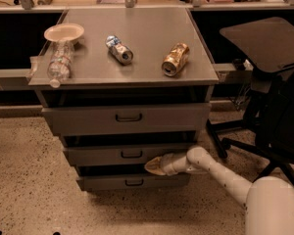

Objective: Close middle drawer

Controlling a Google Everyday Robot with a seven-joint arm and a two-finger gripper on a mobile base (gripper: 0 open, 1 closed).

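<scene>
The grey cabinet has three drawers. The middle drawer (103, 154) shows its flat grey front with a small dark loop handle (132, 154). It stands out a little less than the top drawer (88, 120) above it. My gripper (151, 166) sits at the lower right part of the middle drawer's front, just right of and below the handle, touching or nearly touching the front. My white arm (220, 174) reaches in from the lower right.
On the cabinet top (152, 33) lie a plastic bottle (60, 62), a white bowl (63, 32), a blue-and-white can (119, 50) and a gold can (175, 59). The bottom drawer (103, 182) sits below. A black office chair (264, 72) stands at the right. Speckled floor (29, 190) lies in front.
</scene>
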